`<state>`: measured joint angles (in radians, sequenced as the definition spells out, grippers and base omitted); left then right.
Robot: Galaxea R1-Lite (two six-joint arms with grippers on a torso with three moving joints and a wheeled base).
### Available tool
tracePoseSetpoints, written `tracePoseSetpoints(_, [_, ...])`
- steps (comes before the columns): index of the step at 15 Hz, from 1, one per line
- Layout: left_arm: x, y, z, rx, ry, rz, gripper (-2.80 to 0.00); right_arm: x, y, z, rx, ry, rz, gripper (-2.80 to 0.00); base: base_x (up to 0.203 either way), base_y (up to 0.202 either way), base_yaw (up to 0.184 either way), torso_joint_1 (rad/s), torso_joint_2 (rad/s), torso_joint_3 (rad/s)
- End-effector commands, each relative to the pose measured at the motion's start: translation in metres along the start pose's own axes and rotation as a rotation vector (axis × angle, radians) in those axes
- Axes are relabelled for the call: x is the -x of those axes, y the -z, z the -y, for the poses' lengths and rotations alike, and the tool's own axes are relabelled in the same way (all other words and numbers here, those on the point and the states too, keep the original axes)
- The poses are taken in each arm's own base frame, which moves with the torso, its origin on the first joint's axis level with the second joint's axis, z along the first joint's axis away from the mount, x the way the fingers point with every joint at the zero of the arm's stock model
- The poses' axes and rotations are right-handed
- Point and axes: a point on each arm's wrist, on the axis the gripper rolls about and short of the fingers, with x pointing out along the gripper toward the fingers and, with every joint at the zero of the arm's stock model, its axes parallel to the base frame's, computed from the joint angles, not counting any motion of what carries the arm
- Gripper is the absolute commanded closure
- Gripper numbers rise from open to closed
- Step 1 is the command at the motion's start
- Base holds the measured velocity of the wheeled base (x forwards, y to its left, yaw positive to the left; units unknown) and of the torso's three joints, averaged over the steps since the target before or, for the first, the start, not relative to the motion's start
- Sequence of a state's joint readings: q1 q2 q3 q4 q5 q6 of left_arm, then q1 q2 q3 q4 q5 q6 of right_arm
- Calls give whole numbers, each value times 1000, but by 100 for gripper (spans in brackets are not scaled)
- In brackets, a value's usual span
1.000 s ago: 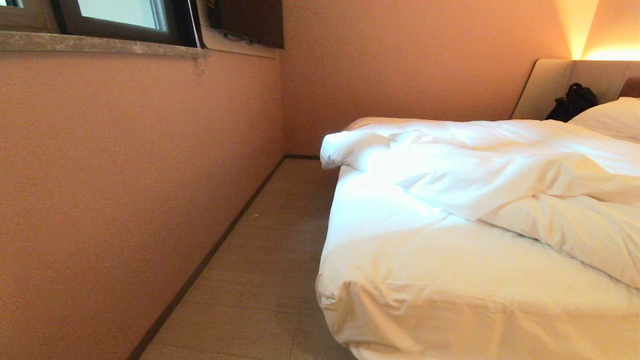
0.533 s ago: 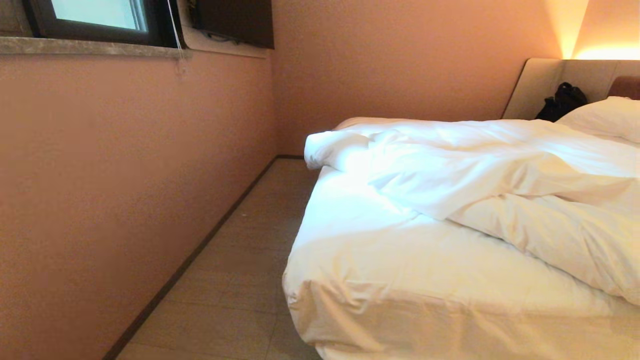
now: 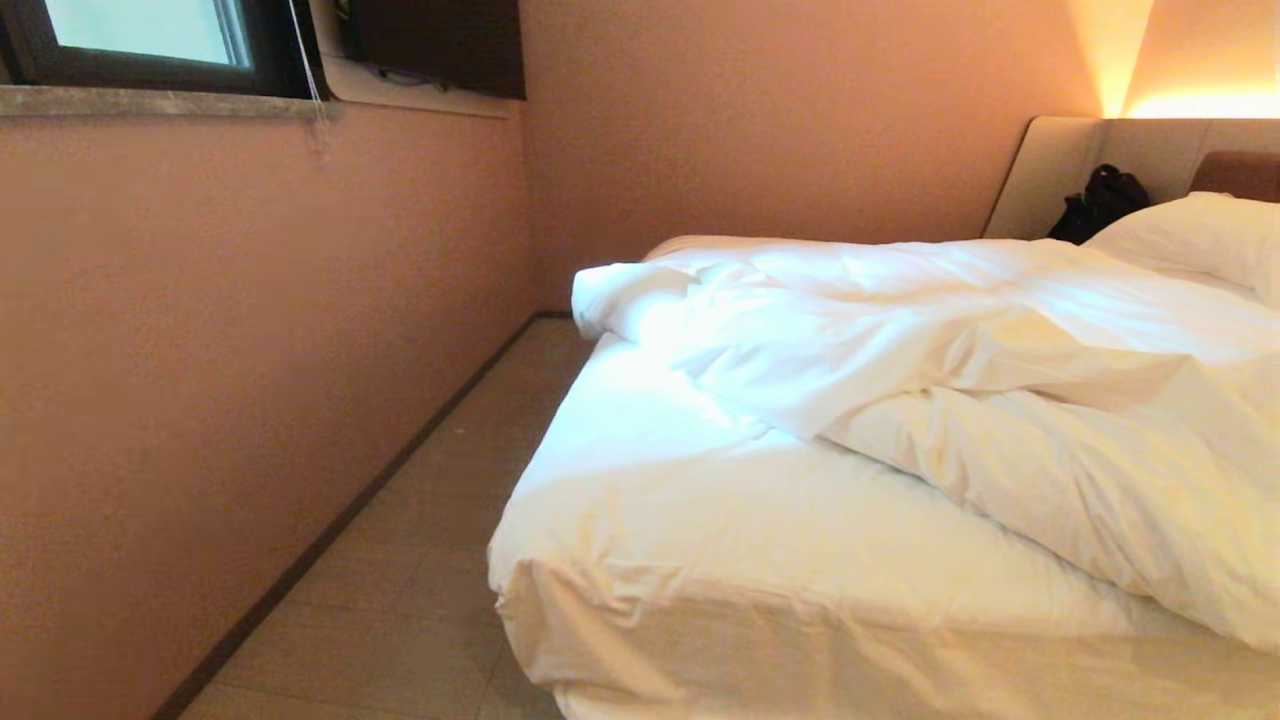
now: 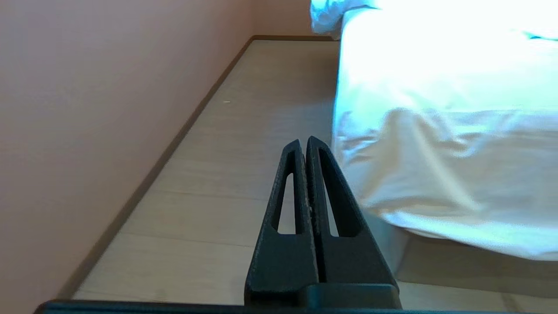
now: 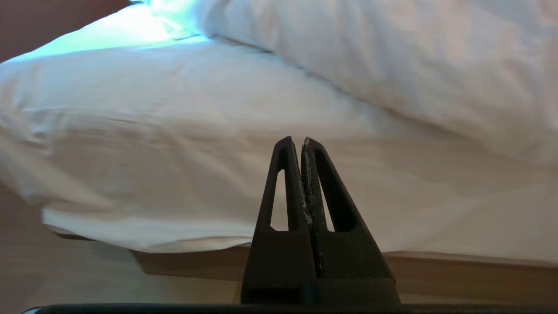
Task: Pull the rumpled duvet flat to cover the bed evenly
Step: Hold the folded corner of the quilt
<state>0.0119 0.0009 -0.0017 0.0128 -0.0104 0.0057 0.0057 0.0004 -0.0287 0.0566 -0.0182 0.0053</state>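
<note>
We face the foot corner of the bed (image 3: pixel 700 520), where the duvet (image 3: pixel 950 370) lies bunched toward the headboard. Our left gripper (image 4: pixel 304 141) and right gripper (image 5: pixel 297 141) hang pinched together, empty — nothing is in their grasp.

One bed (image 3: pixel 700 560) seen. One duvet (image 3: pixel 950 370) counted, rumpled on bed. One pillow (image 3: pixel 1190 240) counted by one headboard (image 3: pixel 1050 170). One black bag (image 3: pixel 1095 205) counted against headboard. One window (image 3: pixel 140 40) counted, one cord (image 3: pixel 305 70) hung beside it, one dark screen (image 3: pixel 440 40) mounted past it. Two grippers counted: left gripper (image 4: pixel 304 141) and right gripper (image 5: pixel 297 141), one per wrist view, each with two fingers pressed together.
</note>
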Motion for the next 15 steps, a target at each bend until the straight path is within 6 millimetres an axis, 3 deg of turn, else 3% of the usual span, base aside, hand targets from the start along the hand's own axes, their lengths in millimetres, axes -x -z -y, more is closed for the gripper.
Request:
tracePoseSetpoints(1, [0,0,0,0,0,-2,0,0,0,0,1,0,1,0,0,-192,-2,2,4,7])
tracePoseSetpoints(15, [0,0,0,0,0,-2,0,0,0,0,-2,0,-1,0,0,-194,0,2,3,2])
